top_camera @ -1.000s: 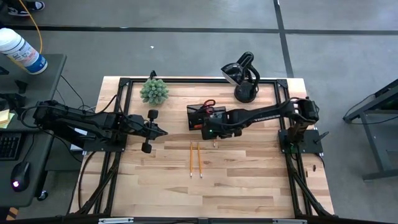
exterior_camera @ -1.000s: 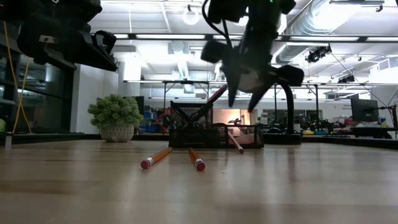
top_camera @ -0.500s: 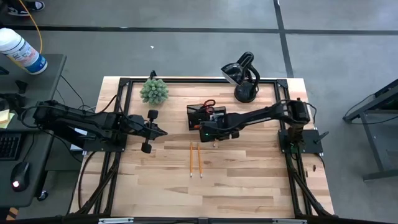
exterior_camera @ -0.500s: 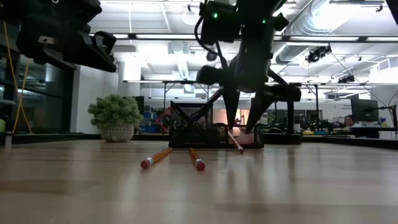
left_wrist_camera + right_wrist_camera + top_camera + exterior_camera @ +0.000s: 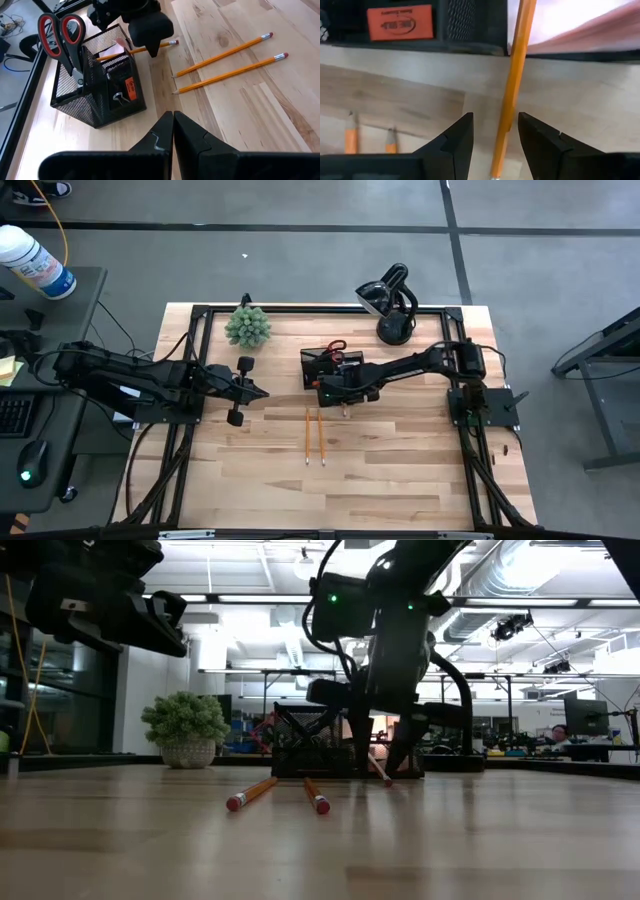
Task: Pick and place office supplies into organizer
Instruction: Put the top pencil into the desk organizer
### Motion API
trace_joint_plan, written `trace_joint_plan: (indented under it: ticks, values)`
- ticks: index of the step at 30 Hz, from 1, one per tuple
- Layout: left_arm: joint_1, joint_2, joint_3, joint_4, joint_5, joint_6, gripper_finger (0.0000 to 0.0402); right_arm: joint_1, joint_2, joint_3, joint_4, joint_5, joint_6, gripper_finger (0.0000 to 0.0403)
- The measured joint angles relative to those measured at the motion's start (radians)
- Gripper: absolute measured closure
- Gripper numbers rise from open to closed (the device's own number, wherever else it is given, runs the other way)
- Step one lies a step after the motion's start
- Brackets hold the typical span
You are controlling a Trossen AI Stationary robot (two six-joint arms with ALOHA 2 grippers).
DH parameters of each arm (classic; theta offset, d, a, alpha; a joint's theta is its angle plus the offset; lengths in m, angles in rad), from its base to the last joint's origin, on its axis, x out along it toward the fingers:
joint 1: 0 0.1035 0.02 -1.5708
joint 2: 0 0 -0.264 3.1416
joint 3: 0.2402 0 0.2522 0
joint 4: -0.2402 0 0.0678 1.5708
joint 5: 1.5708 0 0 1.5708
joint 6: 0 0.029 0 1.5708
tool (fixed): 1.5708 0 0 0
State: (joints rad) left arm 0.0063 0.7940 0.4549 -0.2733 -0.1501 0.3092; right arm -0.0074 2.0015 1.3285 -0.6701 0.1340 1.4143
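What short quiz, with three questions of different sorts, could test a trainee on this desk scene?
1. True or false: the scissors stand in the organizer.
2. How many pencils lie side by side on the table, away from the organizer?
3. The right gripper has its fingers on either side of: A) a pencil B) the plant C) the lamp

Key: 1 true; 2 two; 3 A.

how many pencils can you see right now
3. Two pencils lie side by side on the bare table. The third pencil leans against the organizer, between the right pincer's open fingers. More may be hidden inside.
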Motion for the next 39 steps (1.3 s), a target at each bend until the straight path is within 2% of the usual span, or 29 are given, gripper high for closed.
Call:
trace_joint_plan:
  ticks: [4, 8, 17, 22, 26, 34, 39]
  values:
    - [0.0, 0.0, 0.0, 0.0, 0.0, -0.002, 0.0399, 0.0, 0.011, 0.001, -0.001, 0.016, -0.004, 0.0255]
    - [0.0, 0.0, 0.0, 0.0, 0.0, -0.003, 0.0399, 0.0, 0.013, 0.002, -0.005, 0.028, -0.012, 0.0273]
    - [0.0, 0.0, 0.0, 0.0, 0.0, -0.003, 0.0399, -0.009, 0.014, 0.0, -0.004, 0.044, -0.057, 0.0385]
    - [0.0, 0.0, 0.0, -0.003, 0.0, -0.003, 0.0399, -0.005, 0.011, 0.0, -0.02, 0.041, -0.052, 0.0373]
    - [0.0, 0.0, 0.0, -0.02, 0.0, -0.003, 0.0399, 0.013, -0.014, -0.002, -0.088, 0.035, -0.042, 0.0387]
    - [0.0, 0.0, 0.0, -0.023, 0.0, -0.003, 0.0399, 0.036, -0.119, 0.0, -0.173, 0.018, -0.035, 0.0386]
    - [0.0, 0.0, 0.0, -0.023, 0.0, -0.003, 0.0399, 0.067, -0.198, 0.0, -0.285, 0.008, -0.025, 0.0386]
